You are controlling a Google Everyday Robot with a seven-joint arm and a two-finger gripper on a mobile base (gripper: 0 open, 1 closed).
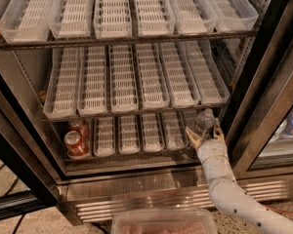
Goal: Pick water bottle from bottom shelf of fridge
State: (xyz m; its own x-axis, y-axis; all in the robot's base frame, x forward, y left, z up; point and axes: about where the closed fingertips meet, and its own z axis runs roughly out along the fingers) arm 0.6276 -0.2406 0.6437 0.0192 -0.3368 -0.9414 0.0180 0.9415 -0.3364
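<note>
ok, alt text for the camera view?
The gripper reaches into the fridge, fingers open on either side of the water bottle at the right end of the bottom shelf. Two red soda cans stand at that shelf's left end.

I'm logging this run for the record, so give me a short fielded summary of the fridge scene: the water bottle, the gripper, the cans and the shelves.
water bottle: standing at the right end of the bottom shelf, white cap on
gripper: at the bottle, arm reaching in from lower right; jaws spread, one on each side of it
red soda cans: two, left end of the same shelf
upper shelves: rows of white slotted trays
status: bottle not yet out of the fridge
</note>
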